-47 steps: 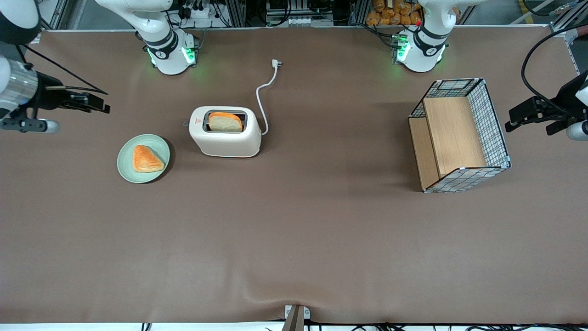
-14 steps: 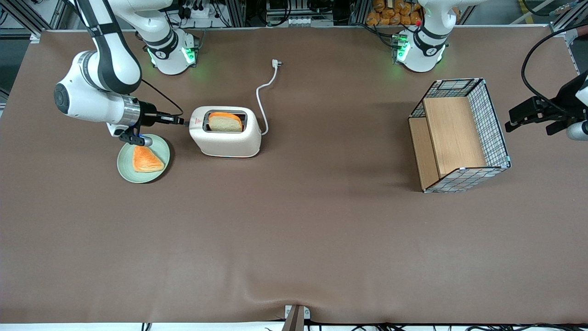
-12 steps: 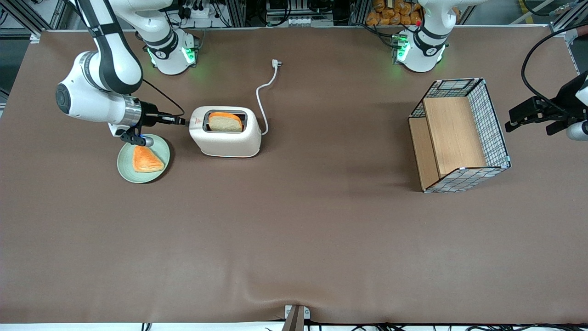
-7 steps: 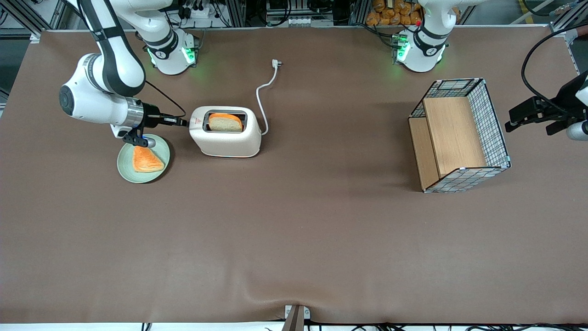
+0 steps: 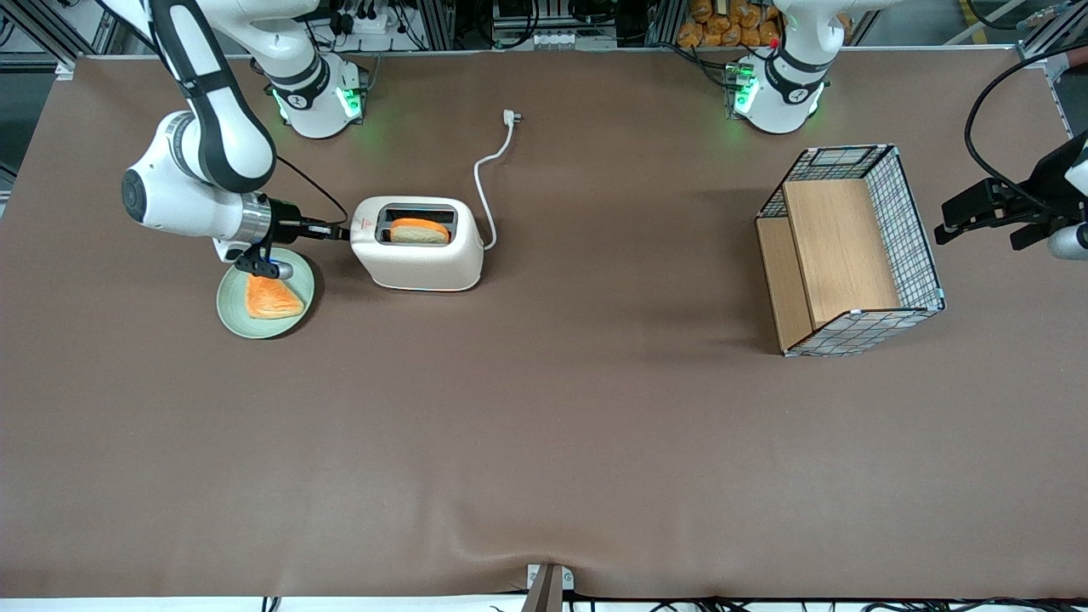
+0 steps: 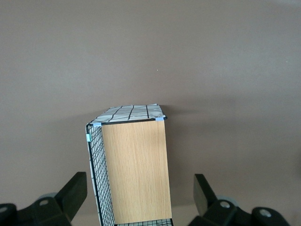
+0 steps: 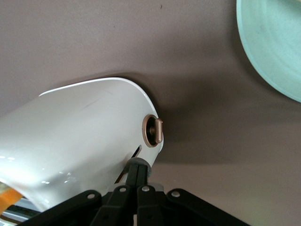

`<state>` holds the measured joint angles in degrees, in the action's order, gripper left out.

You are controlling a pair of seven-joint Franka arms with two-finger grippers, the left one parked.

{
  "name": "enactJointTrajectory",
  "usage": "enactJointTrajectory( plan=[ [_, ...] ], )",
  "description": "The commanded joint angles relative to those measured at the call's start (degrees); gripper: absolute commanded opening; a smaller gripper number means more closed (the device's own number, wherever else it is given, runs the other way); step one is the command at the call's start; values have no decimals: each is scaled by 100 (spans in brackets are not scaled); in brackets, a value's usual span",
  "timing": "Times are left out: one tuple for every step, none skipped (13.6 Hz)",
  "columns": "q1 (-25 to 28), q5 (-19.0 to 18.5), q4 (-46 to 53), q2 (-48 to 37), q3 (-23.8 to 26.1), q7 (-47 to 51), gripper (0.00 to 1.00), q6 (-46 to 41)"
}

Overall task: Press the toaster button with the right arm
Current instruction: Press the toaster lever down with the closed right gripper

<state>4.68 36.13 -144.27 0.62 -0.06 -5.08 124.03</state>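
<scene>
Right arm [image 5: 200, 183] reaching steeply down toward toaster [image 5: 416, 244]; gripper [image 7: 136, 178], fingers pressed together, tips touching the toaster button [image 7: 139, 163] on the narrow end face, above green plate [image 5: 234, 308].

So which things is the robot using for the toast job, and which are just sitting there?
For the job:
- cream-white rounded toaster
- its pale grey lever button
- black right gripper, fingers shut, on that button

Just sitting:
- green plate
- orange pastry wedge
- wire-and-wood basket
</scene>
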Motion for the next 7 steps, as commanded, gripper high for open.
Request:
enactJointTrajectory(
  plan=[
    [86, 272, -119, 122, -3, -336, 0, 305],
    [86, 272, -119, 166, -3, -344, 0, 358],
    [95, 280, -119, 201, -3, -344, 0, 445],
    [138, 280, -136, 245, -3, -344, 0, 542],
    [182, 333, -145, 280, -3, -344, 0, 613],
    [235, 464, -171, 289, -3, -370, 0, 648],
    [279, 517, -180, 333, -3, -440, 0, 701]
  ],
)
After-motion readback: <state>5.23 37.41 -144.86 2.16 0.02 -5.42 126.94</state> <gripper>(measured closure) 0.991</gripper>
